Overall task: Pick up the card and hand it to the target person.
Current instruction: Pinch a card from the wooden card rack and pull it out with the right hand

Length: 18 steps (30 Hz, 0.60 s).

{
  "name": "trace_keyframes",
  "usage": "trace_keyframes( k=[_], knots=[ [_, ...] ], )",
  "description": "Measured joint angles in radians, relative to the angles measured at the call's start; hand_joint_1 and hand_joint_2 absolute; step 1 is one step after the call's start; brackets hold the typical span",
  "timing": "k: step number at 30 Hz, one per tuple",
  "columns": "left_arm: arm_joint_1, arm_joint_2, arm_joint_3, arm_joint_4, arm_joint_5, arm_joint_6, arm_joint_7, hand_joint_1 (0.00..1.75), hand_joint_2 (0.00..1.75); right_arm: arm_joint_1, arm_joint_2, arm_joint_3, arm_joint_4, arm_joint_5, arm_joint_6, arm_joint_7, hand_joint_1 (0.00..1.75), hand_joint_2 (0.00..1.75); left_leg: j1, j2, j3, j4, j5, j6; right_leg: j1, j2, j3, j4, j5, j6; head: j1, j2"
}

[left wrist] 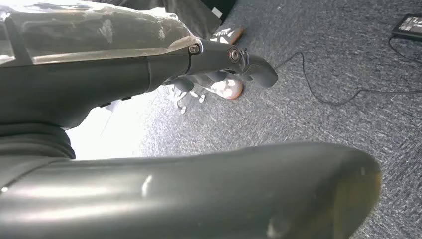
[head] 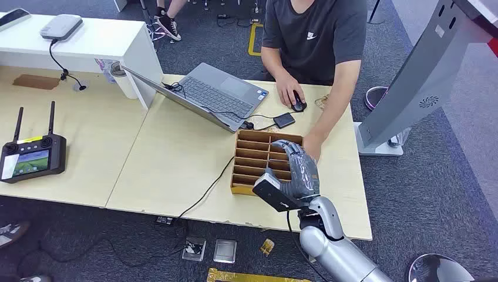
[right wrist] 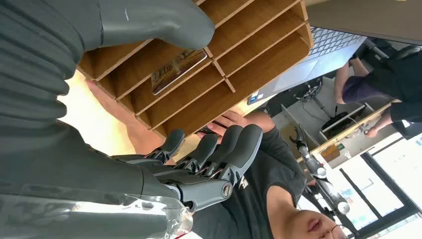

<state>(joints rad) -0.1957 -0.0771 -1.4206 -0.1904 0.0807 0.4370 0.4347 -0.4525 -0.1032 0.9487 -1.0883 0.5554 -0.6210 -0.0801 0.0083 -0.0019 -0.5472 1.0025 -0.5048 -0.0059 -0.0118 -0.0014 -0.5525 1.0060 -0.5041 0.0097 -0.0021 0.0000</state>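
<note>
Over the slotted wooden organizer [head: 253, 158], the right hand [head: 296, 170] hovers with fingers apart and empty above the card [right wrist: 178, 71], left hand [left wrist: 219, 64] likewise empty.

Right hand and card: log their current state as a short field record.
card: lies in a slot of the wooden divider tray, seen from the right wrist view
right hand: above the tray, fingers apart, holding nothing
left hand: hangs over the carpet, holding nothing
person: seated behind the table, one hand resting beside the tray
</note>
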Motion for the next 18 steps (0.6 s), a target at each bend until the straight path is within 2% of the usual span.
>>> trace_keyframes(
  k=[18],
  knots=[
    [-0.013,0.000,-0.004,0.000,-0.033,-0.024,0.000,0.00,0.00,-0.028,0.002,0.022,0.070,0.015,-0.007,0.000,0.75,1.75,0.000,0.000,0.000,0.000,0.000,0.000,0.000,0.000,0.000,0.000,0.000,0.000,0.000,0.000]
  ],
)
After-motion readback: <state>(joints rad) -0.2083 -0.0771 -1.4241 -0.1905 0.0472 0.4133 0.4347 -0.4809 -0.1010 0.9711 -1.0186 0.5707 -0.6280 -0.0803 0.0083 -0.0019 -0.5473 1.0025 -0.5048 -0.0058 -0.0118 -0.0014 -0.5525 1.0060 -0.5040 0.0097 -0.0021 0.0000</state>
